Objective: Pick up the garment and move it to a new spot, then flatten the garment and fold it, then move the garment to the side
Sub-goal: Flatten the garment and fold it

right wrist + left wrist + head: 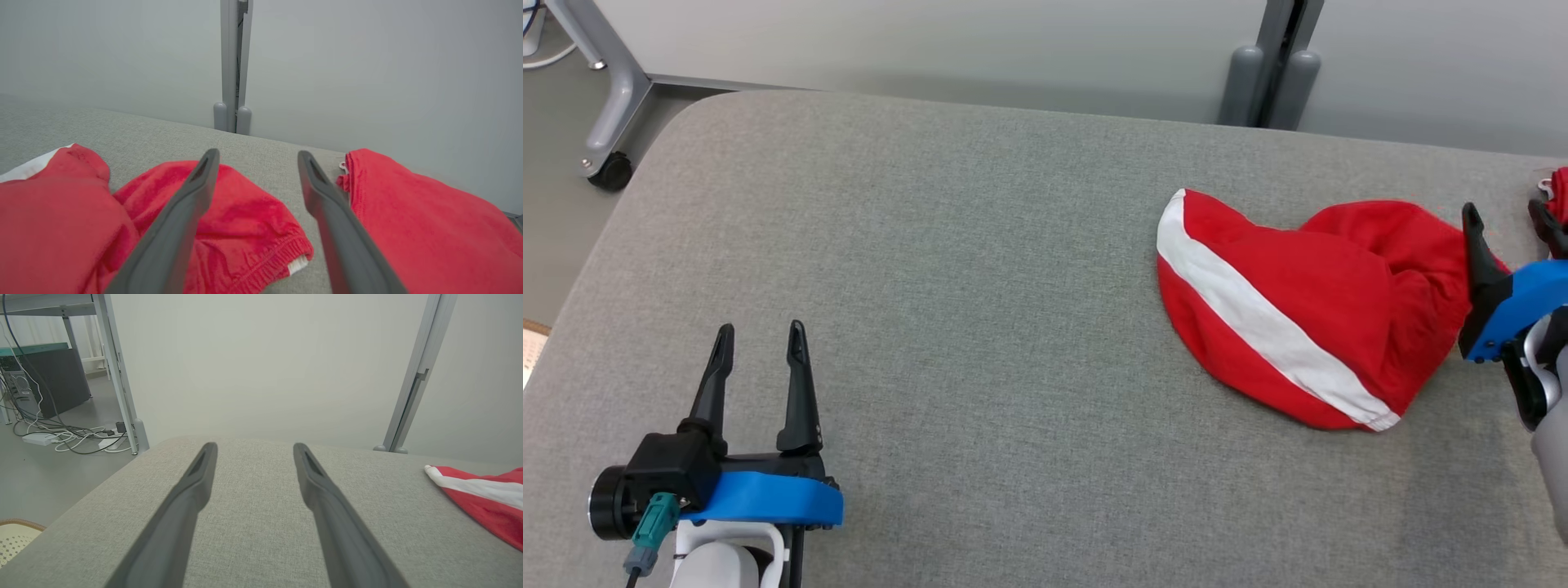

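My left claw [760,329] sits at the lower left of the head view, its two dark fingers apart and holding nothing, above the bare grey cloth table [972,286]. In my left wrist view the same claw [255,447] points up the frame over that grey cloth, with the red garment [486,494] far off at the right edge.

My right claw [1505,214] shows at the right edge of the head view, fingers spread, at the right end of the garment [1298,310]. The garment lies crumpled in the right half of the frame, red with a white stripe [1258,318] running slantwise across it.

In my right wrist view the right claw [258,154] is apart and grips nothing. Its left finger crosses over the garment [245,212], and its right finger lies over the grey strip between the garment and a second red cloth [429,220] at the right. Whether that cloth is part of the same garment I cannot tell. A small white tag [296,265] sticks out of the gathered hem at the bottom of the frame; no writing on it can be read.

A wheel [609,171] of a metal frame stands at the upper left of the head view.
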Robot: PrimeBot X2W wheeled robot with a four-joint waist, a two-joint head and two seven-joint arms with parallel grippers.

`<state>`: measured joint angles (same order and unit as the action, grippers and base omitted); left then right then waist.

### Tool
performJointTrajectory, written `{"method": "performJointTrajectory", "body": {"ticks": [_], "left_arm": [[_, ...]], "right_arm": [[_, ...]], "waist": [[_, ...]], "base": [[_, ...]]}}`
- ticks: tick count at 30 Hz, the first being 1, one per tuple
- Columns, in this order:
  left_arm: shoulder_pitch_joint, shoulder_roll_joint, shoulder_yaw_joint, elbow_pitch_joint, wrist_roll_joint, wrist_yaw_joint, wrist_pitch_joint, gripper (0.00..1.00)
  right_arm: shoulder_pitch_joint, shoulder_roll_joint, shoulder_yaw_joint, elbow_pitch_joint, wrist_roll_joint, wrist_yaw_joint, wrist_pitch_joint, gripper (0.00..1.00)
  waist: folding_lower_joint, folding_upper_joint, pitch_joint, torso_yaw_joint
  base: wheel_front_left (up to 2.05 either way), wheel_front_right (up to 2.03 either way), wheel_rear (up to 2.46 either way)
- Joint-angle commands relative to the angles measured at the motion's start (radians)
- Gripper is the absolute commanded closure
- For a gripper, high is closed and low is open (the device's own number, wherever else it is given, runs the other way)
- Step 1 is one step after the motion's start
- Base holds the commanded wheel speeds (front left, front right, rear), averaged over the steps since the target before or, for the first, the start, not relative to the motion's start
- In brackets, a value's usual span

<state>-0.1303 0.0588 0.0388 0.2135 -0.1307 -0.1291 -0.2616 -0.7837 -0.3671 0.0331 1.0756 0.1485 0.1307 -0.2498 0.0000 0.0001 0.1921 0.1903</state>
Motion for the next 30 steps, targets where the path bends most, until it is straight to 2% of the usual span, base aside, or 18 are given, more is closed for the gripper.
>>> {"method": "performJointTrajectory", "body": {"ticks": [1,7,16,23,30], "left_arm": [[-0.006,0.0,0.003,-0.004,0.004,-0.002,-0.005,0.0],[0.006,0.002,0.017,-0.01,0.012,-0.002,-0.005,0.0],[0.019,0.003,0.028,-0.023,0.017,-0.002,-0.005,0.0],[0.012,0.003,0.026,-0.027,0.017,-0.002,-0.005,0.0],[0.001,0.006,0.017,-0.024,0.014,-0.002,-0.005,0.0]], "right_arm": [[-0.003,0.005,-0.002,-0.012,-0.008,0.0,-0.009,0.0],[0.08,0.051,-0.009,-0.144,0.015,0.0,-0.015,0.0],[0.333,0.093,0.01,-0.429,0.054,0.0,-0.014,0.0],[0.52,0.122,0.021,-0.653,0.071,0.0,0.08,0.0],[0.628,0.142,0.033,-0.849,0.059,0.0,0.202,0.0]], "waist": [[0.0,-0.0001,-0.004,-0.006],[0.0,-0.0001,-0.023,-0.038],[0.0,-0.0001,-0.026,-0.082],[0.0,-0.0001,-0.018,-0.095],[0.0,-0.0001,-0.007,-0.093]], "base": [[0.0,0.0,0.0],[0.0,0.0,0.0],[0.0,0.0,0.0],[0.0,0.0,0.0],[0.0,0.0,0.0]]}}
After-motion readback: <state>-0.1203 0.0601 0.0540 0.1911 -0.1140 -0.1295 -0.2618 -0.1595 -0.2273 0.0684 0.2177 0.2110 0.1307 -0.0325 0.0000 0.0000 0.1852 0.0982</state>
